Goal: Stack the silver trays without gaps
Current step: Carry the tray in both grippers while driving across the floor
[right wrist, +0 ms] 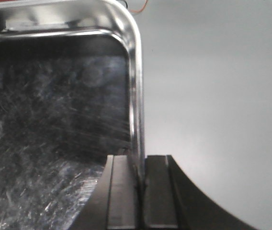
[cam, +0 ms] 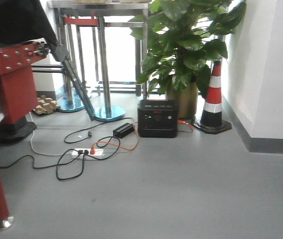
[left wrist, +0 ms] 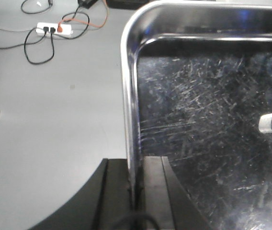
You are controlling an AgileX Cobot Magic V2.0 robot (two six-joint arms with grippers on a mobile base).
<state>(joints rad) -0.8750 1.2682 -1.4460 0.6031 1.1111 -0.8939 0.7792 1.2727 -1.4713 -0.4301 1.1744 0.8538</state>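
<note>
A shiny, scratched silver tray fills the left wrist view, held in the air above the grey floor. My left gripper is shut on the tray's left rim, one finger outside and one inside the wall. The same tray shows in the right wrist view. My right gripper is shut on its right rim in the same way. No second tray shows. Neither the tray nor the grippers show in the front view.
The front view shows a black power box, a potted plant, a traffic cone, a white power strip with cables, metal table legs and a red frame. The power strip also shows in the left wrist view.
</note>
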